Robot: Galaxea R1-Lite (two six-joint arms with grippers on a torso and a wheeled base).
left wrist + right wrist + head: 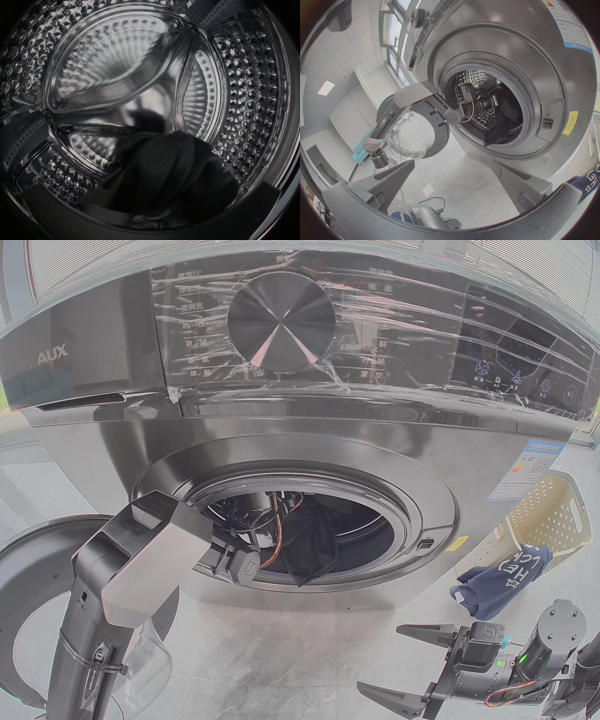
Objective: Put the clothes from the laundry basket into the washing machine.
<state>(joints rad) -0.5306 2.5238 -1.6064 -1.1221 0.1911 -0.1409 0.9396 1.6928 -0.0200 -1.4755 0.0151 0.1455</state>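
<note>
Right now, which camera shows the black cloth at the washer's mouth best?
The right wrist view: the black cloth is lit and unobstructed, draped out over the washer's lower rim. The head view shows it beside the left arm, hanging over that rim. The left wrist view shows a dim, bunched mass close up.

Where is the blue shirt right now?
In the head view, the blue shirt is on the robot's right. It is draped over the front edge of the laundry basket, beside the washing machine and just beyond the right hand.
</note>
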